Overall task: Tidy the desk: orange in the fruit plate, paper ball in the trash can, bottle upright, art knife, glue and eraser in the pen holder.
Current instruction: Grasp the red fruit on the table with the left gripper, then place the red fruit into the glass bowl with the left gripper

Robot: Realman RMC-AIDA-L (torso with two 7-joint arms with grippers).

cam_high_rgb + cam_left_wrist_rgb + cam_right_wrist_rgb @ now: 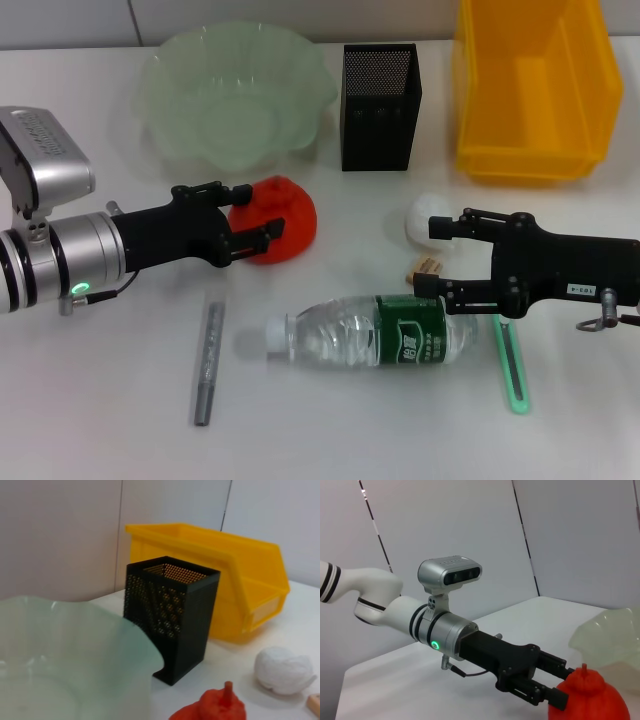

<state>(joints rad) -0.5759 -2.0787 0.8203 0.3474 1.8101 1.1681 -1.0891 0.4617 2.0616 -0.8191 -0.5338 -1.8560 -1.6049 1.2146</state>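
Note:
The orange (285, 215) sits on the table in front of the green fruit plate (235, 95). My left gripper (258, 213) is closing on the orange; the right wrist view shows its fingers (552, 696) against the fruit (592, 697). My right gripper (440, 262) is open and empty, one finger by the white paper ball (425, 215), the other at the lying bottle (370, 335). A small tan eraser (427, 268) lies between the jaws. The grey glue lies front left. The green art knife (513, 365) lies front right. The black mesh pen holder (380, 105) stands behind.
A yellow bin (535, 90) stands at the back right beside the pen holder. In the left wrist view the pen holder (170, 615), the bin (225, 580), the paper ball (282, 670) and the plate's rim (75, 630) stand close together.

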